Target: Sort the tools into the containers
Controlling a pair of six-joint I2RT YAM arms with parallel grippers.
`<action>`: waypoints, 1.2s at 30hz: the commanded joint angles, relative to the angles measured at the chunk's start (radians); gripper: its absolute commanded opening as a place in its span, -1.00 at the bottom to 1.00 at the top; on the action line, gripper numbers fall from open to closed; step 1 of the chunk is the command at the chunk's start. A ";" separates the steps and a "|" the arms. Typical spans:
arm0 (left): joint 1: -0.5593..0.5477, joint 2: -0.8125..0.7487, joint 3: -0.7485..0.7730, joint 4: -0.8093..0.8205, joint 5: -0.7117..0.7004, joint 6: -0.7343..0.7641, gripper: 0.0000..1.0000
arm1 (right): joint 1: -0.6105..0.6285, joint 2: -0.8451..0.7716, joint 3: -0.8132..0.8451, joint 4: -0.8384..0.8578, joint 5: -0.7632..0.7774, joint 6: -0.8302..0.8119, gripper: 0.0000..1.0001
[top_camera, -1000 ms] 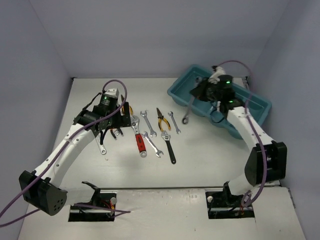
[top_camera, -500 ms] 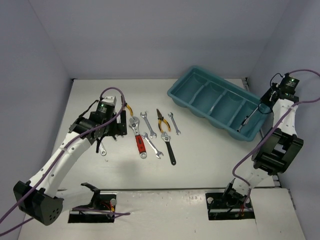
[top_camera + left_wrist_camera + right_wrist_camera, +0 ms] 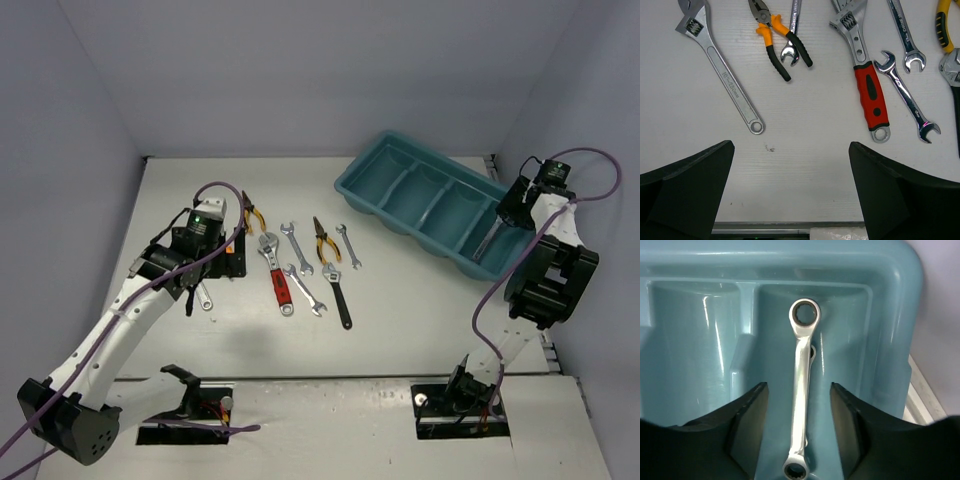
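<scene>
The table (image 3: 420, 330) holds nearly all the work yet to be done, and the teal tray (image 3: 400, 224) at its far right has taken very little. Of its four long compartments, only the rightmost shows a tool in the overhead view, and I see none in the other three. The right gripper (image 3: 799, 385) hangs over that end compartment with its fingers apart. They stand either side of a silver ring wrench (image 3: 801, 390) without touching it. The wrench lies lengthwise in the compartment, one ring near the end wall, so that drop looks done. A dark shape just behind its shaft may be shadow or a second tool; I cannot tell. The left gripper (image 3: 791, 145) hovers above the spread of tools with its fingers wide and nothing between them. Below it on the table lie a long silver adjustable wrench (image 3: 720, 75), a red-handled adjustable wrench (image 3: 865, 75), orange-handled pliers (image 3: 777, 40), a second pair of pliers (image 3: 325, 240), a black-handled wrench (image 3: 337, 295) and several small open-ended spanners (image 3: 907, 97). At least eight tools are unsorted, so the task seems barely begun.
</scene>
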 commanded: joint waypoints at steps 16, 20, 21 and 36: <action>0.009 0.031 0.035 0.021 -0.009 -0.111 0.95 | 0.800 -0.315 -0.079 -0.001 0.153 -0.139 0.11; 0.017 0.031 0.035 0.019 0.016 -0.122 0.95 | 0.903 -0.228 -0.082 -0.002 0.155 -0.146 0.09; 0.017 0.026 0.035 0.017 0.019 -0.125 0.95 | 0.924 -0.204 -0.078 -0.002 0.153 -0.144 0.08; 0.018 -0.039 0.019 -0.039 0.034 -0.108 0.95 | 0.964 0.114 0.034 -0.010 0.140 -0.146 -0.14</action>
